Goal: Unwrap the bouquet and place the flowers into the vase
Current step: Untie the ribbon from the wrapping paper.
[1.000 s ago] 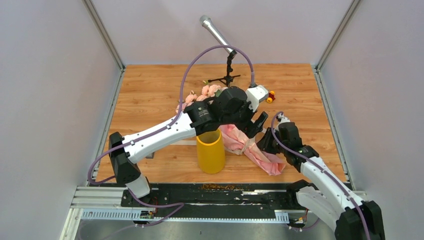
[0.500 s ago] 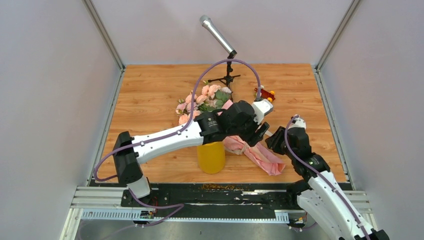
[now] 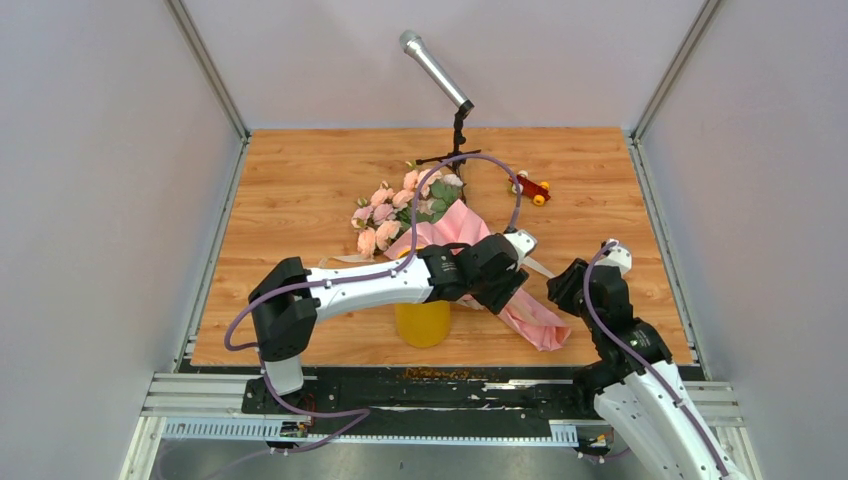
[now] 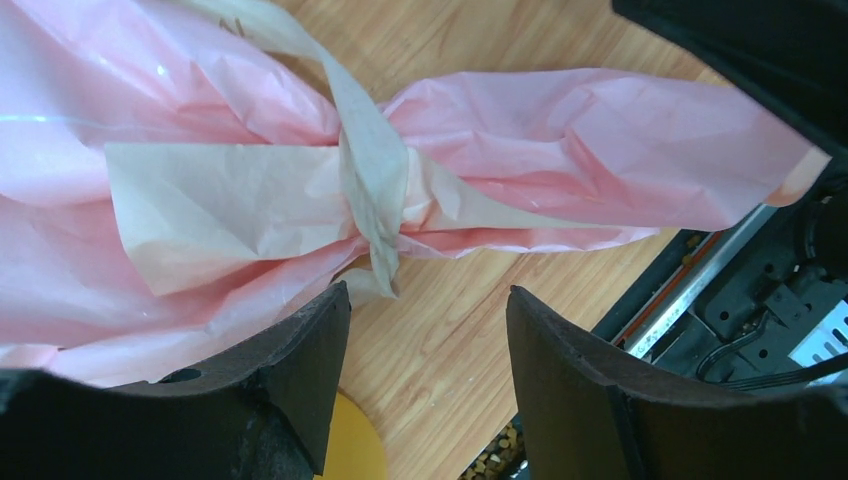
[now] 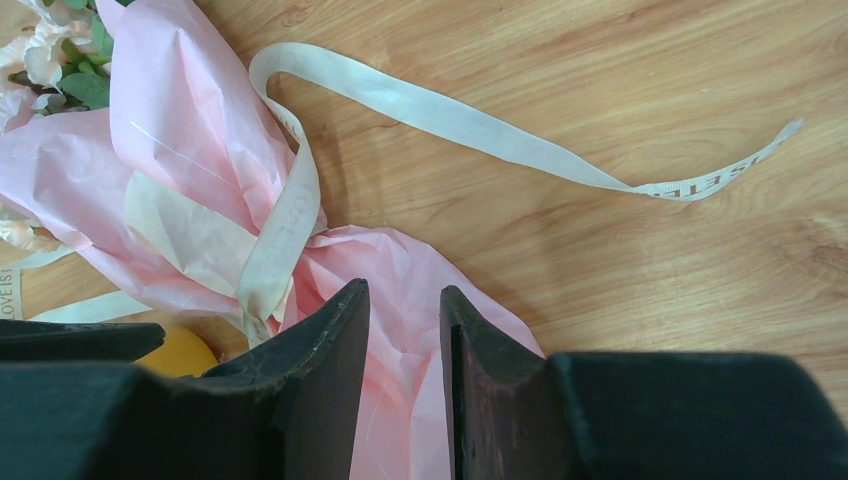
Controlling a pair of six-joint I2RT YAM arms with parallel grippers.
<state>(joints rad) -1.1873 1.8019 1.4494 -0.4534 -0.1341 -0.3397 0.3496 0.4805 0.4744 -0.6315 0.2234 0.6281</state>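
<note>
around the bouquet (image 5: 170, 110), ribbon (image 5: 450, 115) reading "love is", left claw (image 4: 428, 300) wide, right claw (image 5: 404, 295) narrow

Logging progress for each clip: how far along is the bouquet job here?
Done: nothing visibly finished; the ribbon is knotted around the bouquet. In hand: the open left gripper hovers over that knot; the right gripper, also open, is above the wrapper's tail end. Left: untie, unwrap, move the flowers into the vase.

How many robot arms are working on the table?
2. The left white-and-black robot arm stretches across above the tall yellow vase to the pink paper-wrapped bouquet. The right white-and-black robot arm is near the wooden table's right front corner, beside the bouquet's stem end.
</note>
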